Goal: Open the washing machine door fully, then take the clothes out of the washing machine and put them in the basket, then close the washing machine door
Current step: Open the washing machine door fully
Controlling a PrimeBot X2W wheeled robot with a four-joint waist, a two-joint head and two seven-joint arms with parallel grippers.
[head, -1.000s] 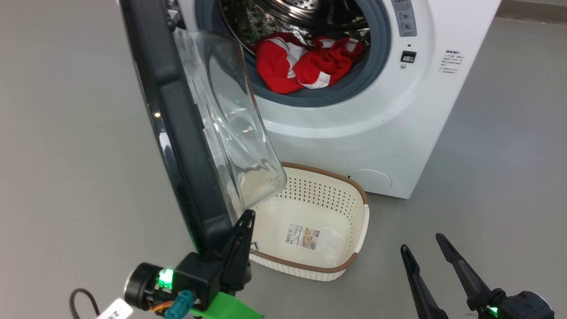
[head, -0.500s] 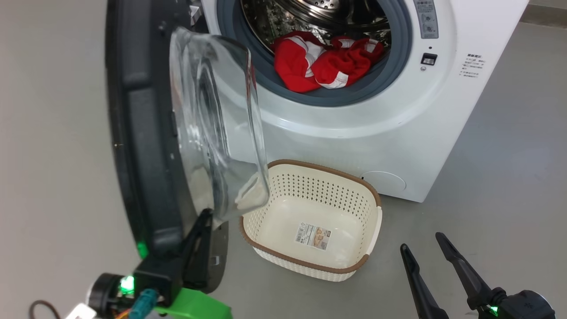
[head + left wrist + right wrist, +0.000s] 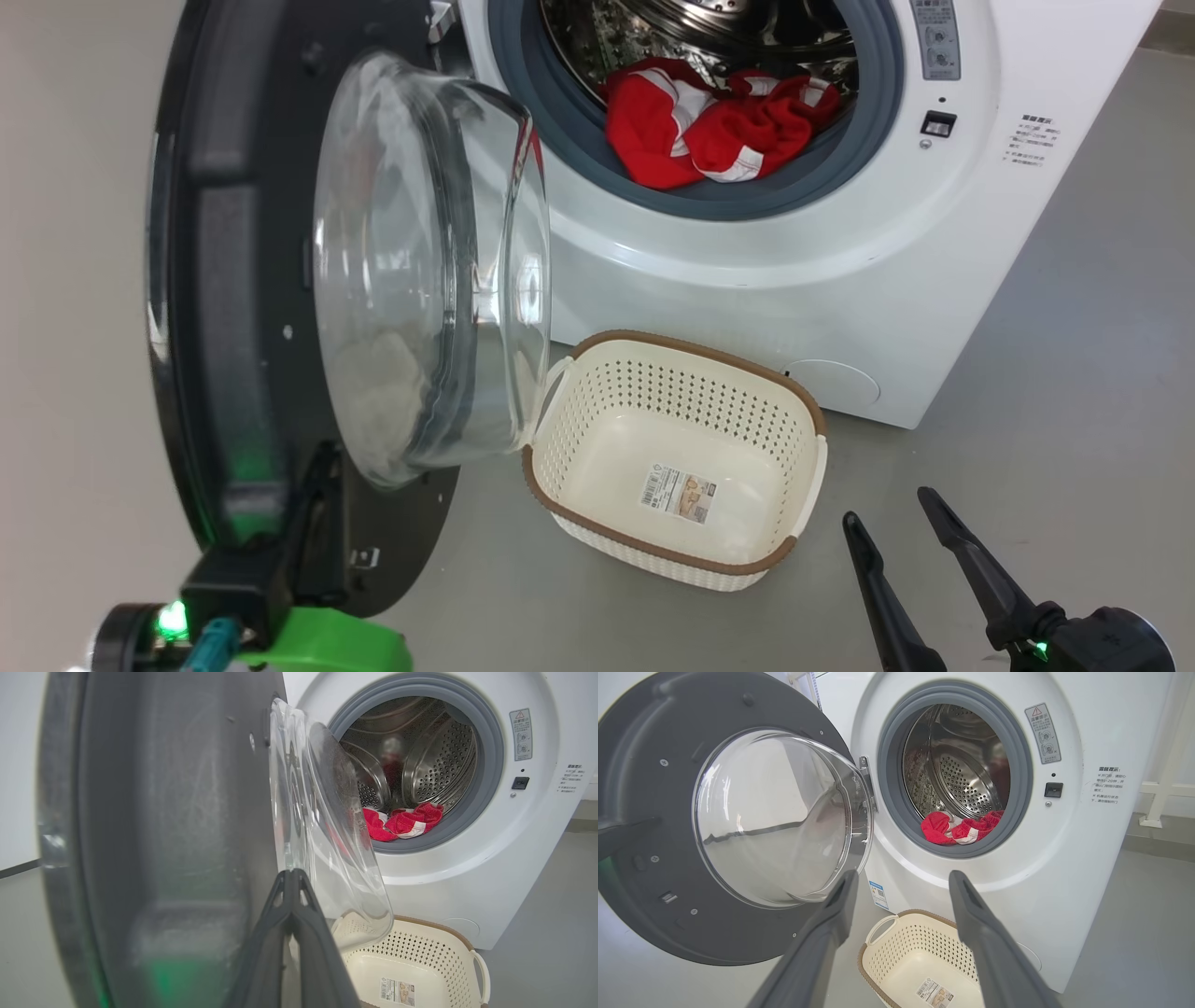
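The washing machine door (image 3: 224, 280) stands swung out to the left, its clear glass bowl (image 3: 429, 271) facing the drum. My left gripper (image 3: 325, 457) is shut, its fingertips (image 3: 290, 877) resting against the door's dark inner face (image 3: 163, 812) beside the glass, with nothing between them. The red and white clothes (image 3: 719, 121) lie at the front of the steel drum of the washing machine (image 3: 840, 280). On the floor below the opening sits the cream basket (image 3: 653, 553), holding just its sticker. My right gripper (image 3: 890, 511) hangs open to the right of the basket, empty.
Grey floor lies all around. In the right wrist view my right gripper (image 3: 903, 877) points at the machine front, with the door (image 3: 644, 788), the clothes (image 3: 962, 828) and the basket (image 3: 920, 947) in sight. A white rail (image 3: 1157, 793) stands at the far right.
The door has swung further open to the left, and my shut left gripper has gone left with it. The head view has shifted a little. My right gripper has stayed put.
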